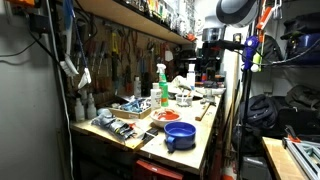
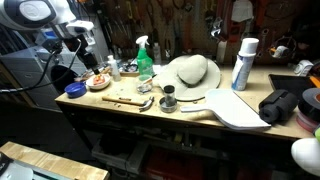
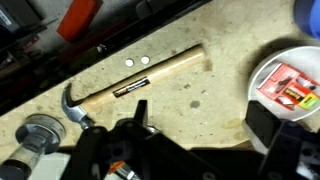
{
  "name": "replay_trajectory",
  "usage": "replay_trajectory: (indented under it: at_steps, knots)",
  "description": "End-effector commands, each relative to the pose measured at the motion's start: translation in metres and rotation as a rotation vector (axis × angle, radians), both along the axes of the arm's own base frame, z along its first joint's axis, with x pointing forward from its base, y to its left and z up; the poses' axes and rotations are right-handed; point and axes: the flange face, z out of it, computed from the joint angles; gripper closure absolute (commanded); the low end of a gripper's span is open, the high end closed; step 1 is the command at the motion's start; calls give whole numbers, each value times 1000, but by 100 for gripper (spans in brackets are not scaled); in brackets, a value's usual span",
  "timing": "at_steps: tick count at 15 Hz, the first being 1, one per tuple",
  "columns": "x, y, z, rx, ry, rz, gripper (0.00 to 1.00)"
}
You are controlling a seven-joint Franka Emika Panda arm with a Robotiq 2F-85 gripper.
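The workbench (image 3: 215, 120) carries a hammer (image 3: 130, 85), a white bowl (image 3: 256, 72) and a metal cup (image 3: 38, 132).

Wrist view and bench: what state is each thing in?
hammer: lying flat, untouched.
tool: open, holding nothing.
white bowl: upright, red bits inside.
spray bottle: standing upright.
spray can: standing upright.
hat: resting crown up.
blue bowl: upright.

Dim shop, light came from overhead. Both exterior views were soft and low-res. The wall (image 1: 28, 110) in an exterior view sat in deep shadow. Wrist view was fairly sharp: hammer (image 3: 130, 85) clear, white plate (image 3: 258, 72) well exposed.
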Motion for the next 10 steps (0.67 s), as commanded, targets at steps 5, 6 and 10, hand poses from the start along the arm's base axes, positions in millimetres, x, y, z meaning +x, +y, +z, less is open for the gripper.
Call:
replay_trajectory:
  at_steps: [5,6,10]
  knots:
    - [-7,-80,-10,50,-6,-273,0]
    - [-7,-89,-7,63,-13,-303,0]
    - [24,-93,-16,70,-14,-443,0]
